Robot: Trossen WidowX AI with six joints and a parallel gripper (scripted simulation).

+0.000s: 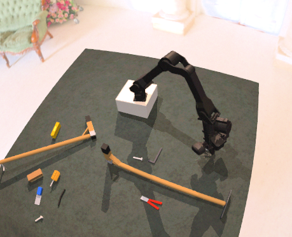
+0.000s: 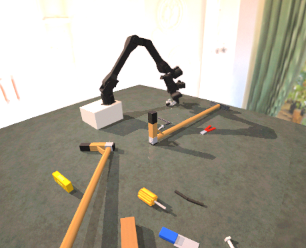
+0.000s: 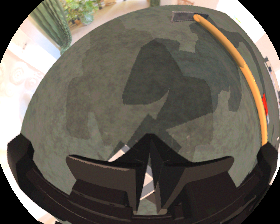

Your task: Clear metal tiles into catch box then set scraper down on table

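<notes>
The arm (image 1: 194, 84) (image 2: 122, 61) arches high, claw (image 1: 206, 150) (image 2: 175, 99) (image 3: 150, 140) angled downward, its 2 fingers drawn narrow.

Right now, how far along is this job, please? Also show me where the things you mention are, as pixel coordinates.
Nothing looks done for certain: I cannot make out tiles, bench plate or catch box. The gripper (image 1: 207, 153) (image 2: 171, 102) (image 3: 150, 137) is shut, apparently empty; two long wooden-handled tools (image 1: 172, 183) (image 2: 187, 122) (image 3: 249, 80) rest on the table (image 1: 83, 79) (image 2: 237, 173) (image 3: 56, 100). Scraping and release seem left.

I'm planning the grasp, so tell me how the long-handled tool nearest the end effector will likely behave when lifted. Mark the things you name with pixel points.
The long-handled tool (image 1: 172, 183) (image 2: 191, 121) (image 3: 251, 85) will probably stay stiff, its handle being one thick, straight pole. It may roll or twist if gripped off-centre, since the upright block at one end and crosswise blade at the other stick out from the round shaft.
</notes>
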